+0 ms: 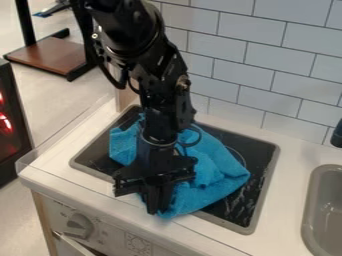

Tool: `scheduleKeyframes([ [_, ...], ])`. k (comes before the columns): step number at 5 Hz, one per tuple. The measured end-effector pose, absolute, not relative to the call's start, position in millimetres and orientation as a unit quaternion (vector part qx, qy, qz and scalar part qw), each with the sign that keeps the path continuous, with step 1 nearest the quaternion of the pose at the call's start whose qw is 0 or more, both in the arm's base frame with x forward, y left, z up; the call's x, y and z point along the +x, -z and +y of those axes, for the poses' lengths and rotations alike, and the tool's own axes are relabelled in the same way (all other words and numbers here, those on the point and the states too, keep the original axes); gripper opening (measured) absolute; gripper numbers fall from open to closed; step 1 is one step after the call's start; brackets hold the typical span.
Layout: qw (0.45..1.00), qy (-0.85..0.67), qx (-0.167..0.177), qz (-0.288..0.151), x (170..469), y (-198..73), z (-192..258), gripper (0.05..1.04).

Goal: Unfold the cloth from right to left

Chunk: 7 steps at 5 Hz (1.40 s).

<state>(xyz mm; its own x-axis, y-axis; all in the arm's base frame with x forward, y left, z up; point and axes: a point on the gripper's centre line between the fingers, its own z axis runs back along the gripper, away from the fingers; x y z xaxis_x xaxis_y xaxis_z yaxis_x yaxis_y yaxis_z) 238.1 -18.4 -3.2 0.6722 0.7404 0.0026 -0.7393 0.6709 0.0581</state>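
Observation:
The black gripper [157, 202] points down at the front left part of the blue cloth [212, 167], close to the front edge of the stove. The cloth lies bunched and wrinkled over the dark stovetop, with one part to the left of the arm and a larger part to the right. Its front end reaches over the stove's grey rim beside the gripper. The arm and gripper hide the middle of the cloth.
The dark stovetop [244, 210] has a grey rim and is set in a white counter [287, 200]. A grey sink [328, 205] is at the right, a tiled wall [267, 65] behind. A stove knob [79, 226] sits on the front panel below the counter edge.

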Motion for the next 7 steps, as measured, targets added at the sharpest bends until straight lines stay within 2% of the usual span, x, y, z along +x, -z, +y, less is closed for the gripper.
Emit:
scheduleKeyframes([
  [1, 0.911, -0.412, 0.025, 0.011, 243.4, 3.0, -19.1, 0.229],
  [3, 0.905, -0.424, 0.013, 0.016, 248.5, -2.1, -23.6, 0.718],
  [4, 0.906, -0.422, 0.018, 0.023, 247.1, -6.8, -24.6, 0.965],
  [5, 0.906, -0.423, 0.008, 0.004, 252.8, -27.8, -26.8, 1.014],
  [6, 0.906, -0.423, -0.009, -0.006, 252.2, -47.1, -29.9, 1.005],
  [7, 0.906, -0.422, -0.029, -0.034, 257.3, -76.1, -32.3, 0.999],
])
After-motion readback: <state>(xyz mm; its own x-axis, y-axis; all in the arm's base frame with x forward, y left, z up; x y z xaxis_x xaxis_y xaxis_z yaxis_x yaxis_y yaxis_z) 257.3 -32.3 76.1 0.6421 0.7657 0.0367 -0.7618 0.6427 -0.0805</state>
